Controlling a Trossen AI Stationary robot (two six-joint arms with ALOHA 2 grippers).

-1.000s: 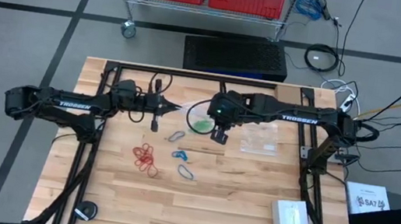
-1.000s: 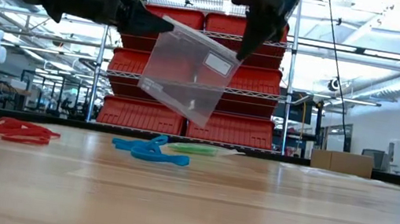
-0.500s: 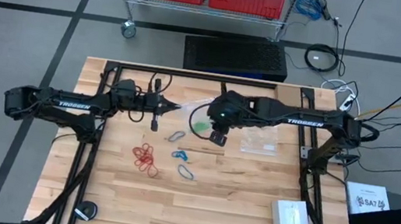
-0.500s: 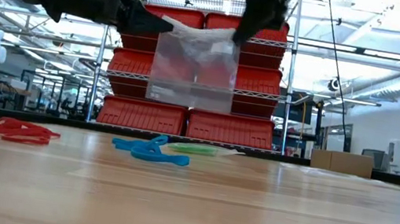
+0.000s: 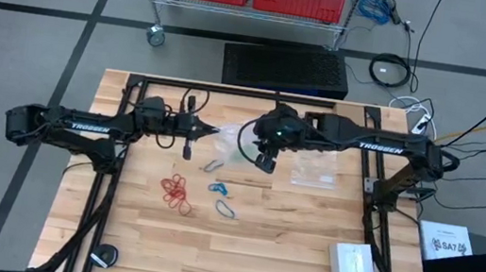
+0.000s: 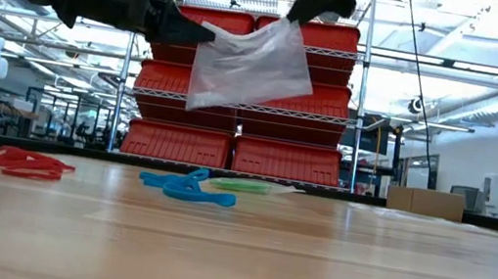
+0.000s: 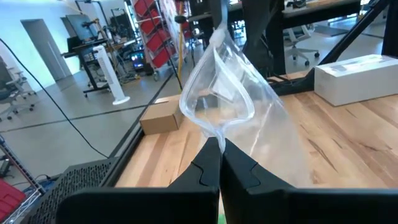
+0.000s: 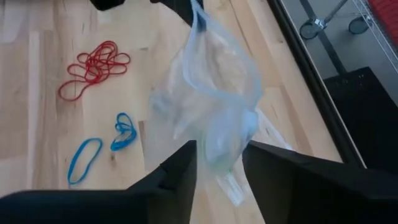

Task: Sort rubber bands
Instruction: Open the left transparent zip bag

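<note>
Sorting looks barely begun: the left gripper (image 5: pixel 210 130) pinches a clear bag (image 6: pixel 241 59) aloft, the right gripper (image 8: pixel 219 163) straddles its rim, fingers spread, while red bands (image 5: pixel 177 191) and blue bands (image 5: pixel 223 199) lie loose at six o'clock below.

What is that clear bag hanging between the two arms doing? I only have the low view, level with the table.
Observer: The left wrist view shows the clear bag with its mouth gaping open, one edge pinched in the left gripper; the right gripper is at the other side.
Operator: Are the coloured bands right under it?
Observer: No. From above, the red bands and blue bands lie off to one side, not beneath it.
</note>
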